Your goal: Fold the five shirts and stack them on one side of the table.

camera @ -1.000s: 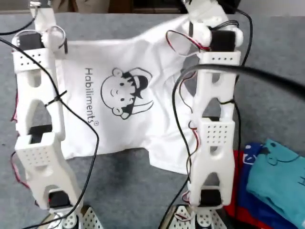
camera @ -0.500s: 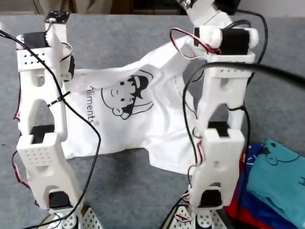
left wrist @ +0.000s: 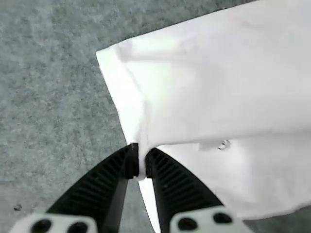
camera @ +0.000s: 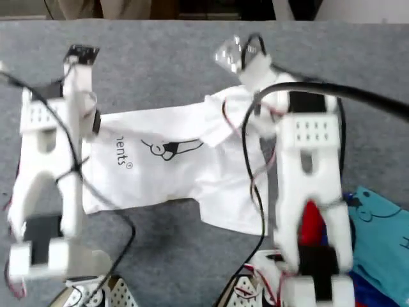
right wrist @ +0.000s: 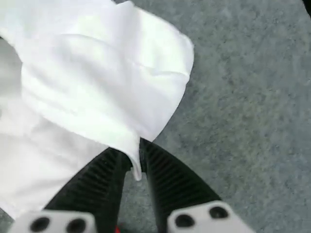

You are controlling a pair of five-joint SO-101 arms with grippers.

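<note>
- Shirt (camera: 192, 185), white: frame centre, upper edge doubled over print.
- Left gripper (left wrist: 139, 164), right gripper (right wrist: 136, 162): each clamped on a shirt corner.
- Step: first fold (judged); next, lay edge down, release.

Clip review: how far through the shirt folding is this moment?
Done: a pile beside the right arm, teal shirt on top, red cloth beneath; its count cannot be told. In hand: the white shirt, with the left gripper and right gripper each shut on its far edge, which is doubled over the print. Left: finishing this fold and stacking it.
</note>
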